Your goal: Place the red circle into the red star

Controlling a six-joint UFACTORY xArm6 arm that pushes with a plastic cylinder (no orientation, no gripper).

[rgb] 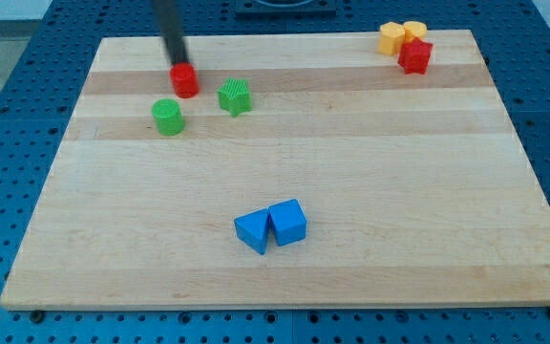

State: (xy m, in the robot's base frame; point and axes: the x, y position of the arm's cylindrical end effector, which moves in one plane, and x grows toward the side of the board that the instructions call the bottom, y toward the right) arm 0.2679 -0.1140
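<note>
Nearest the camera, two blue blocks [270, 228] sit touching on the pale wooden board [370, 239], chunky matte plastic. Well above them toward the view's top left, the red circle [184, 80] lies with my tip [179, 63] pressed at its upper edge; the rod ends plain, with no pincer to open or close. Just beside the red circle sit a green cylinder [168, 117] and a green star [235, 96]. Far off at the view's right, the red star [414, 56] touches two yellow blocks [401, 35].

Between my red circle [184, 80] and red star [414, 56], only the green star [235, 96] crowds the lane; board beyond lies open.
</note>
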